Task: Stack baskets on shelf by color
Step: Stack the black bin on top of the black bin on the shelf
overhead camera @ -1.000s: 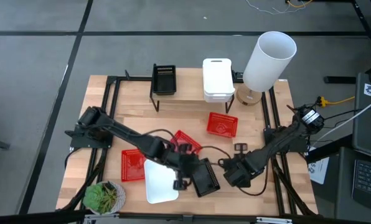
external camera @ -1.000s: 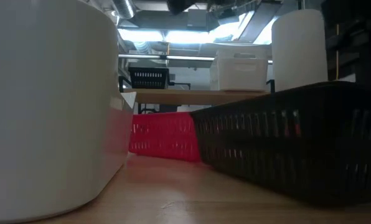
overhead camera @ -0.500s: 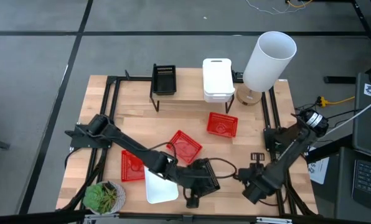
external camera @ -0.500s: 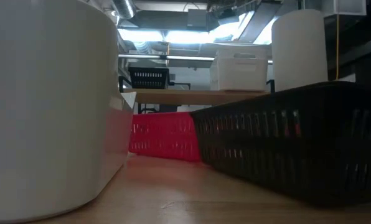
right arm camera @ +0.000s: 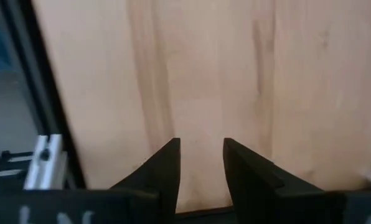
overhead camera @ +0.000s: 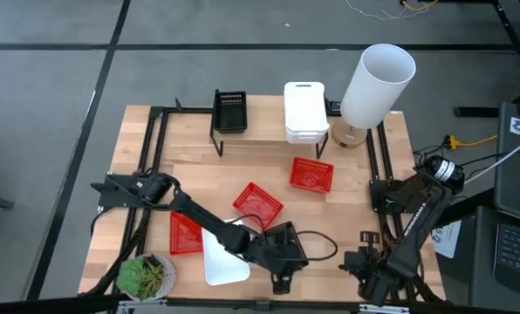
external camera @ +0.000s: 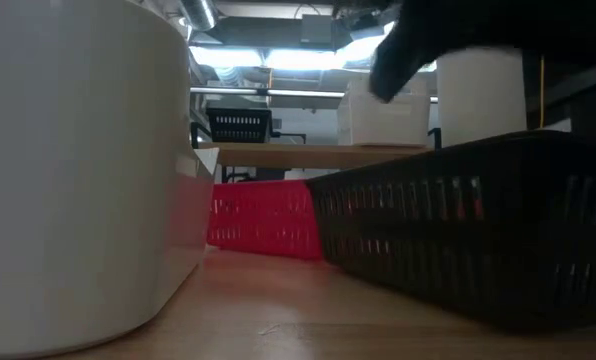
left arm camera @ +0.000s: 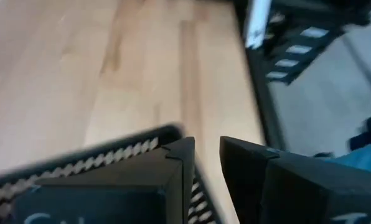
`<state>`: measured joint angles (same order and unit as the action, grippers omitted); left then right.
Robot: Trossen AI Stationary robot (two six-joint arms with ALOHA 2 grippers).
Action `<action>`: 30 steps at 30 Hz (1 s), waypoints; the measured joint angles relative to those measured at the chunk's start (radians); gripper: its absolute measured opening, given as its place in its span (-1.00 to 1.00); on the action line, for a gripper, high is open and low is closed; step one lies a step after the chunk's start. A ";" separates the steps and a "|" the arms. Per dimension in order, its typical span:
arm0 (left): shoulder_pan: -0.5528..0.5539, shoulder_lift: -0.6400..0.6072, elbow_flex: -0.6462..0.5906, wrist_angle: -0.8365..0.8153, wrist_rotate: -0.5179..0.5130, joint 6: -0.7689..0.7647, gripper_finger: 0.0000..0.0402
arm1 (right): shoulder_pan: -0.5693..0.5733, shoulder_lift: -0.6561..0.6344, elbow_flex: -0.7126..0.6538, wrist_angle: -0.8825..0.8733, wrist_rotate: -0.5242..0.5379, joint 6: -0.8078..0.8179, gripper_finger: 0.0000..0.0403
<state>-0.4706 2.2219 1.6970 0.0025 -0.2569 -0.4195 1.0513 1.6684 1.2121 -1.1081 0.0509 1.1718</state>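
the left gripper (overhead camera: 280, 277) hovers over the black mesh basket (overhead camera: 286, 248) at the bench's front edge, its long axis running front to back, while the spread, empty right gripper (overhead camera: 365, 266) waits at the front-right corner.

Grey floor (overhead camera: 51, 78) crossed by dark seams surrounds the table; ceiling lights (external camera: 308, 58) (bright strips) glow beyond.

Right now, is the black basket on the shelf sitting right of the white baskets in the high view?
No. The black basket is on the shelf left of the white baskets.
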 joint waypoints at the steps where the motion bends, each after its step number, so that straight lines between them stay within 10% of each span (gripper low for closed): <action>1: 0.000 -0.001 0.000 -0.028 -0.017 -0.024 -0.66 | 0.004 0.000 0.000 0.007 0.000 0.003 -0.40; 30: -0.032 -0.040 0.000 -0.507 0.065 -0.311 -0.66 | 0.027 0.000 0.000 0.080 0.141 0.003 -0.40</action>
<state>-0.5021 2.1817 1.6970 -0.5043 -0.1920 -0.7309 1.0786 1.6684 1.2118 -1.0277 0.1917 1.1746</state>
